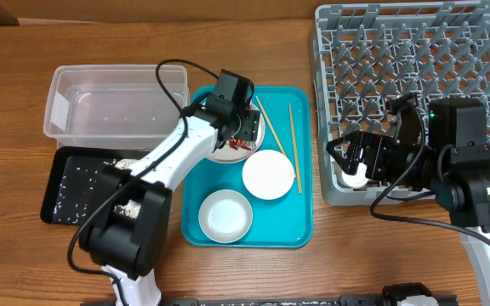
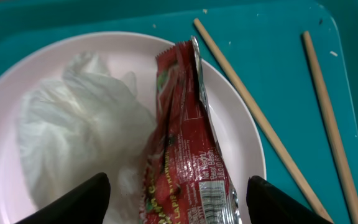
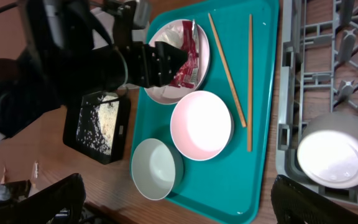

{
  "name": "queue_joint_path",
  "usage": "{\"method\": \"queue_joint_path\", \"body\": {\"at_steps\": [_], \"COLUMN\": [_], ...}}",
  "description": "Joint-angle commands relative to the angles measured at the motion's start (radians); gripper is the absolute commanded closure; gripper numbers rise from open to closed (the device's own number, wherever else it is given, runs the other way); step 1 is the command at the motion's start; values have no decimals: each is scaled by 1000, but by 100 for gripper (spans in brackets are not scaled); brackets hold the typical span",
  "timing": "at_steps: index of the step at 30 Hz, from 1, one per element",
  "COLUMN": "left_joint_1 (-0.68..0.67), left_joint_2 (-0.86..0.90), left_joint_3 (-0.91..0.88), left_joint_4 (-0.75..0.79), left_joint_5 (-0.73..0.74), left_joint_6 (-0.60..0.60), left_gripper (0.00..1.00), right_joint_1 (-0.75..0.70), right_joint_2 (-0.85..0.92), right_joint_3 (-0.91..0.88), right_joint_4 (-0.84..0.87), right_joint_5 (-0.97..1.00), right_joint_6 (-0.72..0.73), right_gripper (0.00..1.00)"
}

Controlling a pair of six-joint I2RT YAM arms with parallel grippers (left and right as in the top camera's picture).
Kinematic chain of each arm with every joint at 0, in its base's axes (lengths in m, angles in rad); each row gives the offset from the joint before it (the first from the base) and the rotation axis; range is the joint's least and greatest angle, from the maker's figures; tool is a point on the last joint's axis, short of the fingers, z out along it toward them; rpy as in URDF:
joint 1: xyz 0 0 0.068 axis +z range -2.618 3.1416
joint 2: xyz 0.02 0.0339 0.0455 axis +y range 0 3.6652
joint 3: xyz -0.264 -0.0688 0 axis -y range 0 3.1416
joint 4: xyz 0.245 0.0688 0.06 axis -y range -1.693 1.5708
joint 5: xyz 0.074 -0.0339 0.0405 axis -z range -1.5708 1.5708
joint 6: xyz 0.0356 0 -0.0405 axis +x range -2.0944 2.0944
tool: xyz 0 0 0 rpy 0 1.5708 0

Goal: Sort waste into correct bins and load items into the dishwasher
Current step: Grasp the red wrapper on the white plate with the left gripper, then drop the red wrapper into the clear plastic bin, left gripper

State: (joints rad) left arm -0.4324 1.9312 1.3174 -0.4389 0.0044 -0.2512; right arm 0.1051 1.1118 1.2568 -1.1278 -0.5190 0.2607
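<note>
Closest in the left wrist view are the dark fingers [image 2: 73, 202] of the left gripper [image 2: 179, 199]. Its jaws are spread wide, one on each side of the crumpled red-and-white snack wrapper [image 2: 188, 143], and have not closed on it. The wrapper lies on a white plate [image 2: 238, 124], with the crumpled white tissue [image 2: 79, 124] just beside it on the same plate. The plate rests at the far end of the teal tray [image 2: 291, 62], which sits mid-worktop. Two wooden chopsticks [image 2: 254, 118] lie on the tray just to the right of the plate, and two white bowls [image 1: 268, 174] stand nearer the front edge.

By the left edge of the worktop [image 1: 15, 68] is the clear tub [image 1: 51, 110]. The black tray [image 1: 49, 208] sits just in front of it, with loose rice grains [image 1: 83, 183] scattered inside.

The grey dish rack [image 1: 321, 102] fills the far right corner. The right gripper [image 1: 353, 160] hangs at the rack's front left corner, jaws wide apart. A white cup [image 3: 331, 158] stands in that corner of the rack, just beside one finger, and is not gripped.
</note>
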Motion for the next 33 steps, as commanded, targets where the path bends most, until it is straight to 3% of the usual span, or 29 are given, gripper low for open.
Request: {"method": "queue_joint_path", "body": {"at_steps": [1,4,7,12,13,15,17,19,22,23,24,28,33], "left_joint_1": [-7,-7,-8,-7,-7,-8,-7,-7,-8,-7,-7,22,112], "left_joint_2": [44,67,74,106,111,114,114,114,114,114,114,93,-20], "left_joint_3": [8,8,8,7,7,7,8,8,8,8,8,23,127], "left_joint_4": [10,10,-10,-39,-43,-43,-37,-35,-24,-20,-20,-43,-183], "left_joint_5": [53,96,109,90,90,100,101,106,146,165,182,207,207], "left_joint_6": [35,35,35,35,34,34,18,-5,-11,-11,-11,-23,-64], "left_gripper": [37,56,60,59,56,38,39,51,79,92,96,96,96], "right_joint_1": [0,0,0,0,0,0,0,0,0,0,0,0,0], "right_joint_2": [2,10,24,45,48,49,49,49,49,49,49,49,49], "right_joint_3": [17,17,17,17,17,17,17,17,17,17,17,17,17], "right_joint_4": [-1,0,0,-1,-3,-7,-8,-7,-7,-7,-7,-8,-8], "right_joint_5": [3,9,9,9,9,9,9,9,9,9,9,9,9], "right_joint_6": [-6,-6,-6,-6,-6,-6,-6,-6,-6,-6,-6,-6,-7], "right_gripper": [3,3,3,3,3,4,4,4,4,4,4,4,4]}}
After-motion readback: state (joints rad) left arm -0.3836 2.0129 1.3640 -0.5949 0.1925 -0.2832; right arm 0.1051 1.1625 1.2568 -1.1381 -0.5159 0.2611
